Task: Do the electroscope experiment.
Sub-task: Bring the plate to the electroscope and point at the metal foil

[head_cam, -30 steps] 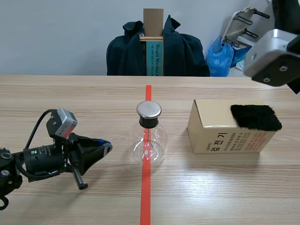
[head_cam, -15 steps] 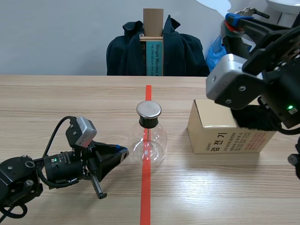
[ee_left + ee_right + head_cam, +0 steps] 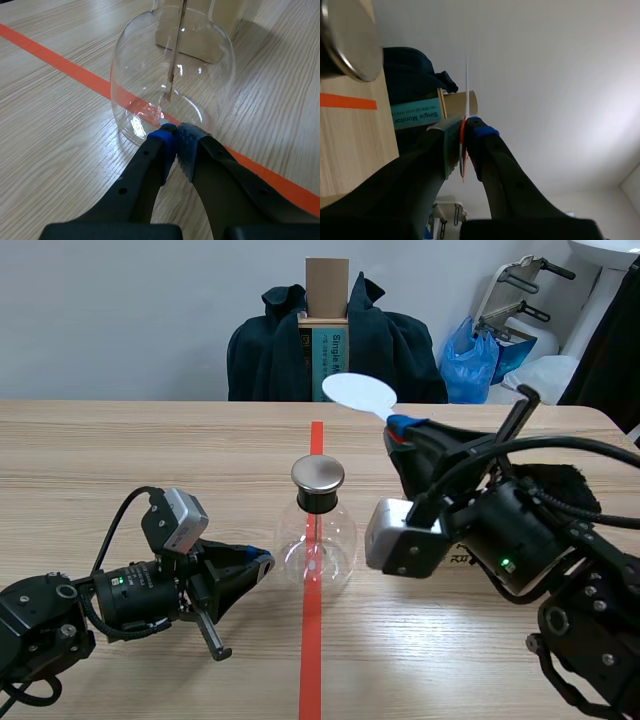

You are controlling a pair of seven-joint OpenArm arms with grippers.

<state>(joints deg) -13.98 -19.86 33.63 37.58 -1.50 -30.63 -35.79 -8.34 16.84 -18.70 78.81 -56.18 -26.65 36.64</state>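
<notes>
Scene view, left to right: left arm lies low on the table (image 3: pixel 120 450), camera block on top, and the left fingers (image 3: pixel 240 570) point at the lower side of the flask (image 3: pixel 318 545). Left wrist view shows those fingers (image 3: pixel 162 147) pressed together w/ nothing btwn them, pad tips right at the foot of the glass; can't tell if they actually touch it. The flask is the electroscope: a clear round bulb standing upright on the orange-red tape line (image 3: pixel 312 660) at mid-table, w/ a black neck and a flat metal cap (image 3: pixel 318 474). A thin rod (image 3: pixel 175 55) hangs inside it w/ small leaves at the lower end. Above and a little right of the cap a white disc (image 3: pixel 358 392) is held up in the air, apart from the cap. The right fingers (image 3: pixel 420 455) pinch it by its stem, the arm coming in from the right and reaching near the flask. Right wrist view: those fingers (image 3: pixel 482 140) are shut on the disc, seen edge-on as a thin white sheet, w/ the cap off to one side below. Behind the arm a tan box (image 3: pixel 227 20) is mostly hidden, w/ a black fuzzy cloth (image 3: pixel 570 480) on it. Bg: dark jacket (image 3: pixel 270 355) over a chair, blue bag (image 3: pixel 470 360).
</notes>
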